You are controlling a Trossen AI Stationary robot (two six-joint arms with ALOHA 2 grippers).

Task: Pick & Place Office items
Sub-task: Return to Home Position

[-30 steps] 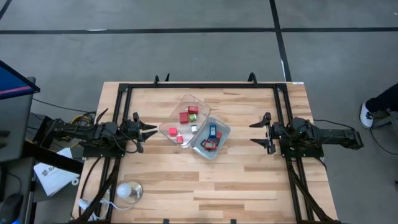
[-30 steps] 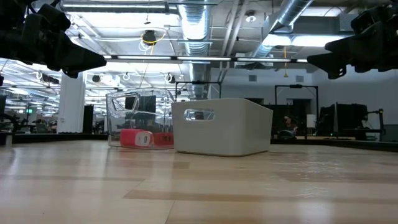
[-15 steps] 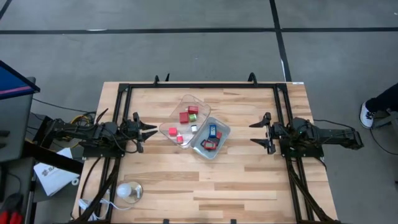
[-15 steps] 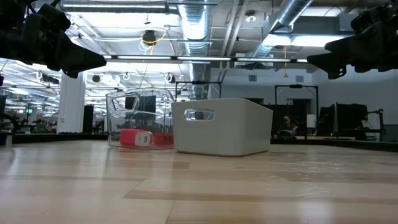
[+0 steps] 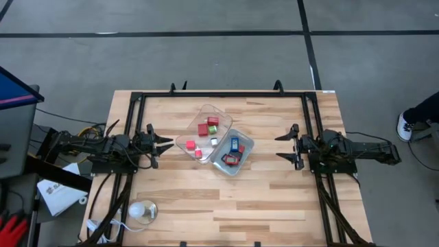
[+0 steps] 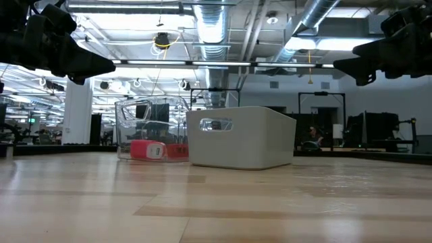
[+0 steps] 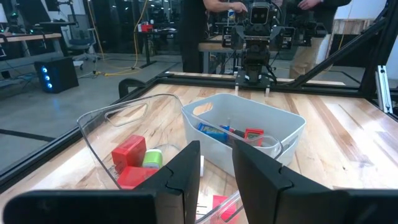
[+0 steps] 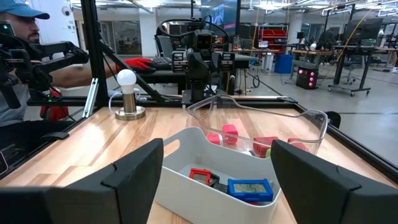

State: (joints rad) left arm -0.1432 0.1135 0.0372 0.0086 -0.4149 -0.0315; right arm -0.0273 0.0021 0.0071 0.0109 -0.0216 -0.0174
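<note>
Office items (image 5: 203,129) lay in two touching trays (image 5: 251,143) at desk centre. Left gripper (image 5: 164,146) and right gripper (image 5: 280,147) hung empty, fingers parted, at opposite edges; a level inward swing would pass above the trays.

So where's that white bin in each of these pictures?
High view: white bin at table centre, right of the clear bin.
Low view: centre, clear bin on its left.
Left wrist view: just beyond the clear bin.
Right wrist view: nearest, clear bin behind.
Shared landmark: the clear bin beside it.
</note>
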